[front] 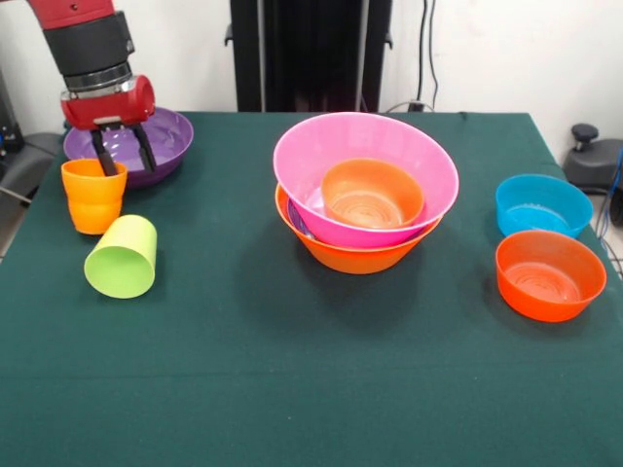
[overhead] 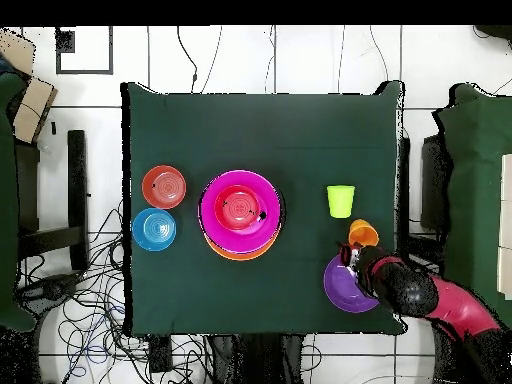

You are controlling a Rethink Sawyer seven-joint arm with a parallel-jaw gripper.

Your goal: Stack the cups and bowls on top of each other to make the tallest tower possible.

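Tower [front: 365, 219] mid-table: yellow-orange bowl [front: 355, 255] under pink [front: 389, 136], small red-orange bowl [front: 373, 193] nested inside. I judge most left: blue bowl [front: 542, 204], red-orange bowl [front: 550, 274], purple bowl [front: 161, 141], tipped green cup [front: 122, 256]. My gripper [front: 124, 151] spread, one finger inside upright orange cup [front: 93, 195], not clamped.

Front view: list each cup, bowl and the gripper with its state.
gripper: open, one finger inside the orange cup
orange cup: upright
green cup: on its side
tower: pink bowl in orange bowl, small orange bowl inside
purple bowl: upright, empty
blue bowl: upright
red-orange bowl: upright
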